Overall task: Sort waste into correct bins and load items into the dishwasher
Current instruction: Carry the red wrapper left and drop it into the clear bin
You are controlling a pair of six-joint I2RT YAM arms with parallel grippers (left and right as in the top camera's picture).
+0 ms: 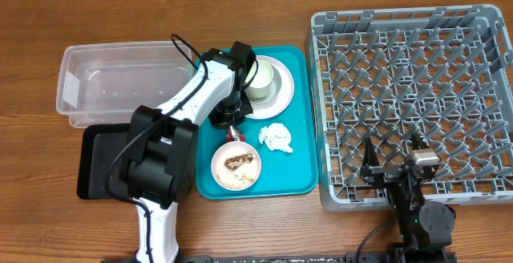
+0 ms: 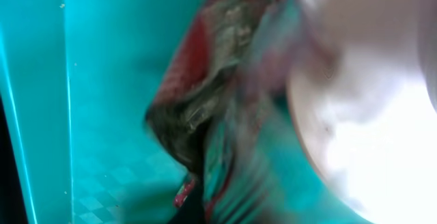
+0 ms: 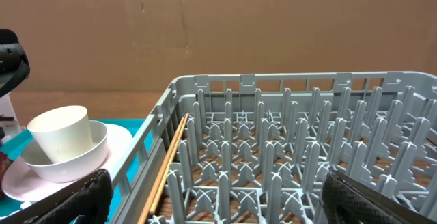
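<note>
On the teal tray, my left gripper (image 1: pixel 228 120) is down and shut on the red snack wrapper (image 1: pixel 233 130). The left wrist view is blurred, with the wrapper (image 2: pixel 205 94) filling the middle and the white plate (image 2: pixel 369 101) to the right. That plate (image 1: pixel 282 95) carries a bowl (image 1: pixel 276 80) with a cup (image 1: pixel 258 77) inside. A crumpled napkin (image 1: pixel 276 137) and a bowl of food scraps (image 1: pixel 236 167) lie nearer on the tray. My right gripper (image 1: pixel 397 171) hangs open over the near edge of the grey dish rack (image 1: pixel 417 103), its fingers (image 3: pixel 82 197) wide apart.
The clear tub (image 1: pixel 120 82) stands left of the teal tray (image 1: pixel 300 159), and the black tray (image 1: pixel 100 163) lies in front of it, partly under my left arm. A wooden stick (image 3: pixel 167 162) lies along the rack's left wall.
</note>
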